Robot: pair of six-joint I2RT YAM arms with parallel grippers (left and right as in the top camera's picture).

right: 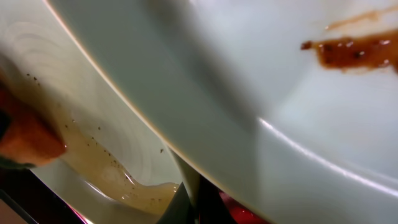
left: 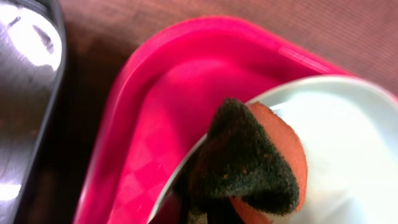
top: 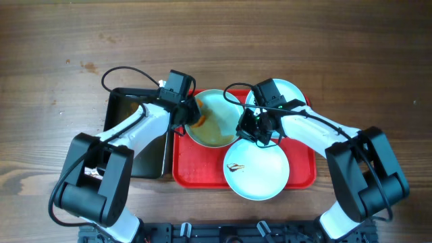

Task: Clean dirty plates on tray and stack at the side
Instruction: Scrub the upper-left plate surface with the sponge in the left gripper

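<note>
The plates (top: 266, 182) all lie on the tray (top: 201, 170), none yet stacked at the side. Scrubbing looks to be the step in hand. The left gripper (top: 191, 115) is clamped on a sponge (top: 200, 120), which is pressed to the nearest rim of the soiled plate (top: 216, 128) holding brownish water. The right gripper (top: 258, 129) pinches that plate's opposite rim, and the smeared plate (top: 260, 172) sits just beside its fingers. The next move calls for wiping across the plate while the pinch holds steady, lest liquid spill. A black pan (top: 135, 142) lies under the left arm on a wooden table (top: 61, 40). No more of the room shows.
</note>
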